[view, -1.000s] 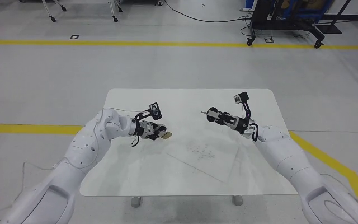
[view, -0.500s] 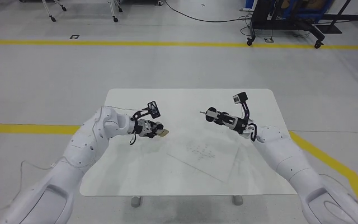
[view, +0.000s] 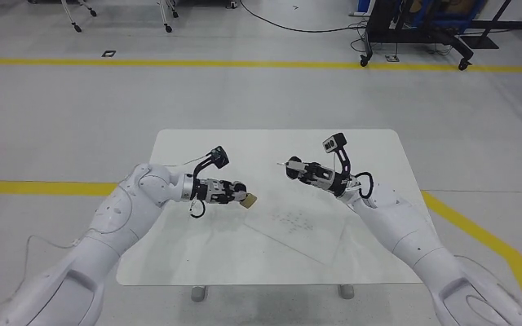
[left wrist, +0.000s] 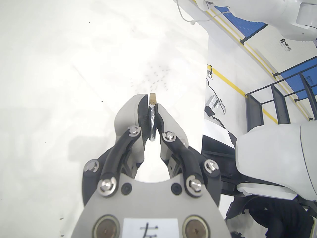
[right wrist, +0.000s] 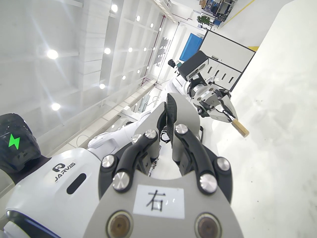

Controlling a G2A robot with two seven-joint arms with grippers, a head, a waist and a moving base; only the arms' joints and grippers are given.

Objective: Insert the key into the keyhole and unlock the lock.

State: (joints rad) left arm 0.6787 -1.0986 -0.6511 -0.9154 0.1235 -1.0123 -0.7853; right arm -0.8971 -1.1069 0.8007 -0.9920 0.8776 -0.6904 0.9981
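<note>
Left fingers (left wrist: pixel 128 115): clamped on the silver shackle of the lock (left wrist: pixel 151 125), one dark pad on each side of the ring.
Lock: its brass body (view: pixel 250 200) sticks out past the fingertips. It is held in the air over the table (view: pixel 359 244), on the left of the middle, with its free end turned toward the other arm.
Left gripper (view: pixel 239 193): nearly level above the table. From the right wrist it shows farther off (right wrist: pixel 229 116), the lock (right wrist: pixel 240 127) jutting from it at a slant.
Right fingers (right wrist: pixel 183 115): pressed together on the key (view: pixel 283 164).
Key: a thin metal stem poking out of the fingertips toward the left arm, too small to make out its teeth.
Right gripper (view: pixel 294 166): held above the table's middle, farther from the robot than the lock.
Key and lock: apart, with open table between them; the key is not yet in the keyhole.
Table: white with rounded corners, and faint dark scuff marks (view: pixel 294 218) below the space between the two grippers.
</note>
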